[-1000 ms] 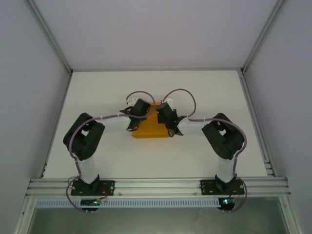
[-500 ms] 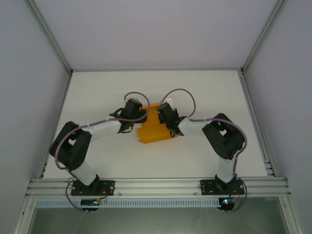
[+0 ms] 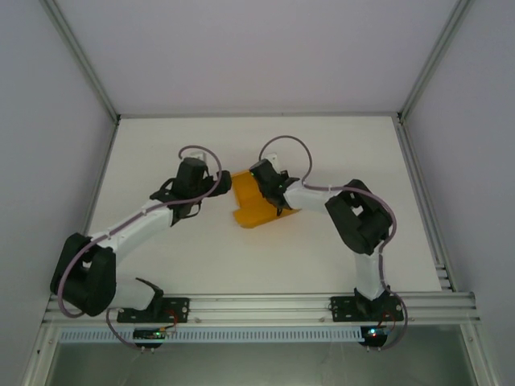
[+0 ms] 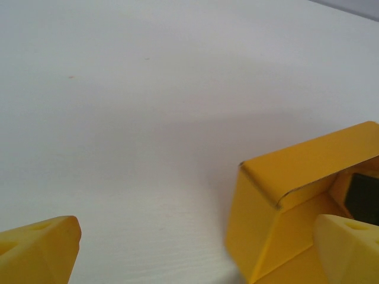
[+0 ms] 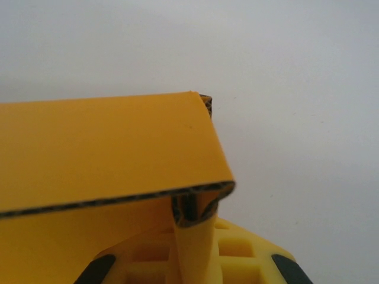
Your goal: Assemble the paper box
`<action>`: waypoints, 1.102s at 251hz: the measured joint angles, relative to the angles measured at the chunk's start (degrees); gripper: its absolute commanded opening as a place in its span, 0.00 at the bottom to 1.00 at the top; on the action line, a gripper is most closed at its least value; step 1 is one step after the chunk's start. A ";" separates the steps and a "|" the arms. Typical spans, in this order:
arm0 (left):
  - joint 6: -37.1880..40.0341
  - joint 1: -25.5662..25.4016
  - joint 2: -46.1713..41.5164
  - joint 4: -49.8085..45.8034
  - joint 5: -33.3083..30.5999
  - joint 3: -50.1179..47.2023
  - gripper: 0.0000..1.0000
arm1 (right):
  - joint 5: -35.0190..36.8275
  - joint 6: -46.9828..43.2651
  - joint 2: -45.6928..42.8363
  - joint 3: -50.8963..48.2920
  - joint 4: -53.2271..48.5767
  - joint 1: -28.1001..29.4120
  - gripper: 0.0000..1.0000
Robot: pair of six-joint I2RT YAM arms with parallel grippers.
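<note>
Overhead view: at the bottom edge, a metal rail carries the bases of two black and white robot arms. The left arm stretches from the lower left up towards the centre. The right arm bends in from the lower right.

Both meet at mid-frame, over a white desk, at an orange-yellow paper box. The box is partly folded and lies just right of centre. The left end effector sits just beside the box's left edge. The right end effector is on the box's upper right part. Pale walls rise beyond the far edge of the desk.

Left wrist view: the left end effector is spread wide, with one yellow fingertip in each bottom corner and only the desk and the near corner of the paper box showing between them. The paper box stands at the lower right with its open side facing the camera. The right-hand fingertip overlaps it in the frame; whether they touch cannot be told.

Right wrist view: the right end effector is pressed together at the bottom edge, pinching a thin upright strip of the paper box. A folded corrugated panel of the box spreads across the left half above it. The white desk lies behind.
</note>
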 measured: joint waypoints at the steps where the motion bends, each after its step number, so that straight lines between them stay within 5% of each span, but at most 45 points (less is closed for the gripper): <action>1: -0.02 0.09 -0.09 -0.02 0.02 -0.11 1.00 | 0.15 0.07 0.15 0.22 -0.20 0.00 0.00; 89: -1.16 3.34 -3.34 -2.58 -1.25 -3.26 0.99 | 15.34 2.12 6.34 9.86 -10.56 1.64 0.00; 142: -1.44 3.61 -5.77 -2.99 -1.16 -3.52 0.99 | 10.95 -7.04 2.01 4.20 -2.97 1.16 0.00; 191: -1.42 3.98 -9.18 -2.99 -0.50 -5.31 1.00 | 0.42 -32.74 -7.08 -1.70 -0.55 1.09 0.00; 276: -1.20 5.55 -14.73 -4.59 -0.76 -8.59 0.99 | -17.38 -74.01 -11.28 -0.79 -17.92 3.45 0.00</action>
